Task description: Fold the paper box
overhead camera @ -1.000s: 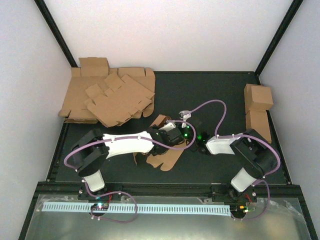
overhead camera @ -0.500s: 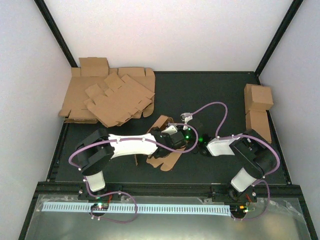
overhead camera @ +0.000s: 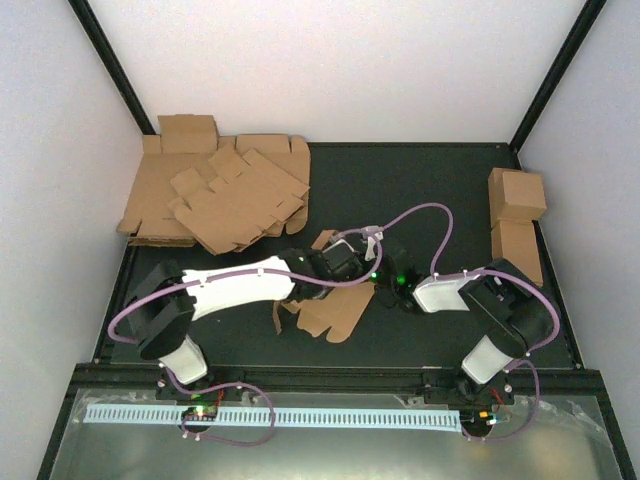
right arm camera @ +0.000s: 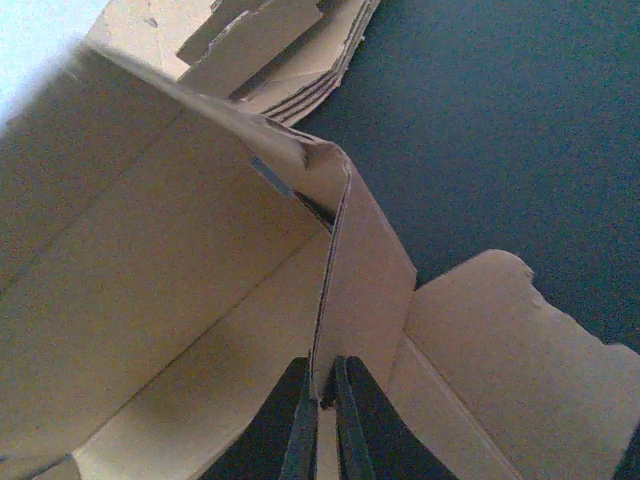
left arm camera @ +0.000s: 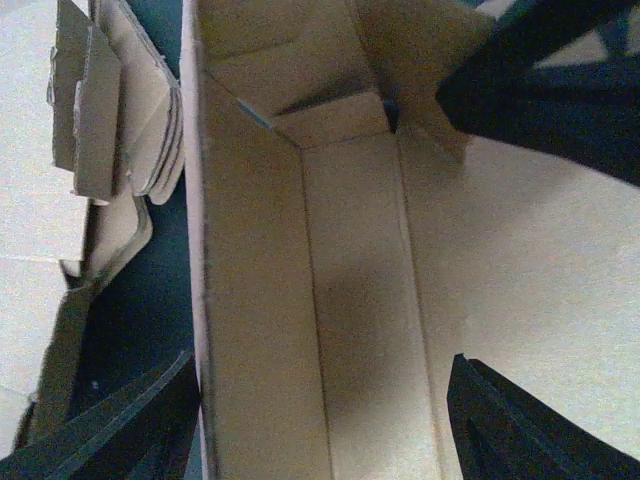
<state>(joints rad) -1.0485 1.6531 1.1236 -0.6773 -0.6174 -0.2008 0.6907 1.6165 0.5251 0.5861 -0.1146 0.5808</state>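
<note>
Overhead view: the box [overhead camera: 335, 312] sat half-formed near the ctr of the dark table [overhead camera: 440, 190], just ahead of both arms, w/ loose flaps lying flat toward me. A stack of flat blanks [overhead camera: 215, 195] lay at far L and finished cartons [overhead camera: 517, 215] at far R, both well apart from the work.

R wrist view: my R gripper [right arm camera: 322, 405] was pinched shut on the edge of an upright short wall [right arm camera: 365, 270], next to a corner of the box.

L wrist view: my L gripper [left arm camera: 322, 365] stood open. One finger [left arm camera: 120, 430] was outside the long wall [left arm camera: 250, 320], the other inside, over the box floor. Only the outer one looked to be touching card.

My read: the step was squaring up the walls so the tabs could lock. To do it well, I'd have wanted the R pinch firm and unmoving as the anchor. I'd have brought the L jaws in slowly onto the long wall near the corner, not mid-span, since corrugated card probably bows there. Pressure should run along the crease, not across it. I couldn't tell whether the corner tab was seated, as that spot was in shadow.
</note>
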